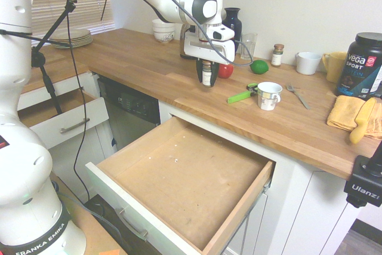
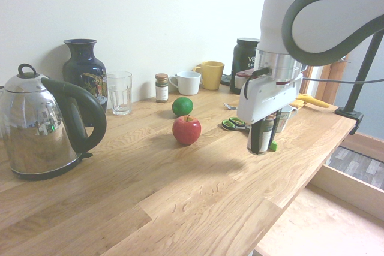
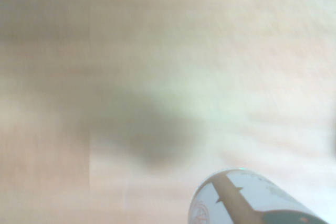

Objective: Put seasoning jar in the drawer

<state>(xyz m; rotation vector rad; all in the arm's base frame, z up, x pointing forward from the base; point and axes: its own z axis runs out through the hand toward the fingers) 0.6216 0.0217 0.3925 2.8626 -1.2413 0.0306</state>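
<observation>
My gripper [image 1: 206, 79] [image 2: 262, 143] points straight down over the wooden countertop [image 1: 149, 64] and is shut on the seasoning jar [image 1: 206, 73] [image 2: 266, 133], a small glass jar with a pale label. The jar stands upright between the fingers, its base well above the wood. The jar's labelled side [image 3: 252, 199] shows blurred in the wrist view. The drawer [image 1: 179, 177] [image 2: 336, 205] is pulled wide open below the counter's front edge, and its light-wood floor is bare.
A red apple [image 1: 225, 70] [image 2: 186, 129] and a lime [image 1: 259, 67] [image 2: 182, 106] lie just behind the gripper. Green-handled scissors [image 1: 242, 95] and a white mug [image 1: 268, 95] sit beside it. A second spice jar [image 1: 277, 55] stands by the wall. A smaller drawer [image 1: 59, 117] is also open.
</observation>
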